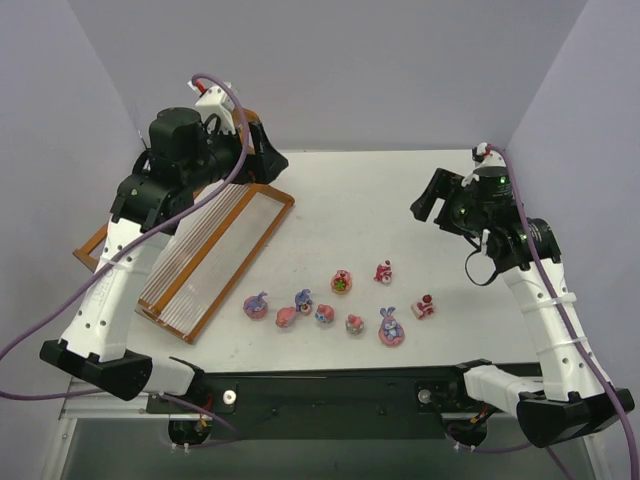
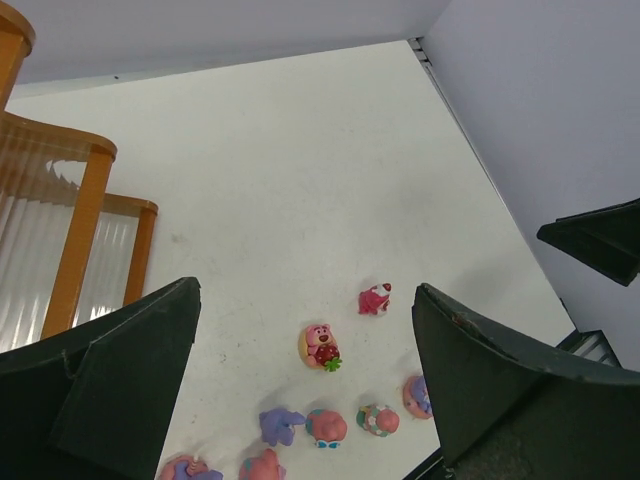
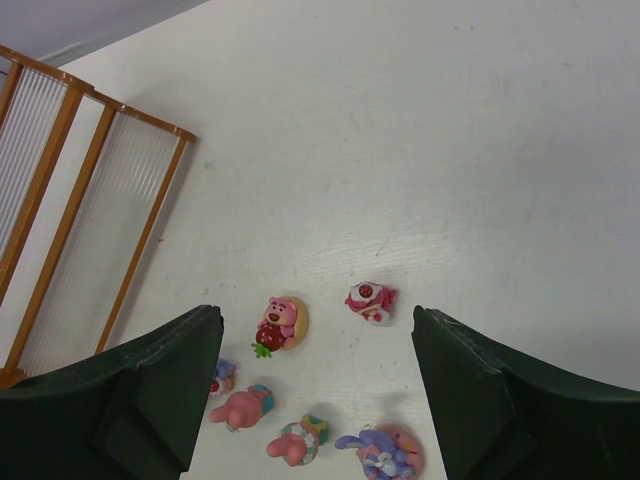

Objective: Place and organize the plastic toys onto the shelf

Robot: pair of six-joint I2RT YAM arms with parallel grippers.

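Several tiny pink toys lie in a cluster on the white table near the front, from one with purple [image 1: 256, 306] at the left to one with red [image 1: 425, 307] at the right. A pink bear with a strawberry [image 1: 342, 282] [image 2: 322, 346] [image 3: 281, 322] and a red-pink figure [image 1: 383, 271] [image 2: 374, 298] [image 3: 371, 300] lie farthest back. The orange-framed shelf [image 1: 272, 198] lies at the left and holds no toys. My left gripper [image 1: 266, 158] [image 2: 305, 290] is open and empty, raised over the shelf's far end. My right gripper [image 1: 430, 205] [image 3: 315, 312] is open and empty, raised at the right.
The shelf's posts [image 2: 85, 230] and pale rods [image 3: 150, 215] show in the wrist views. Grey walls close the table at the back and sides. A black rail [image 1: 330, 385] runs along the near edge.
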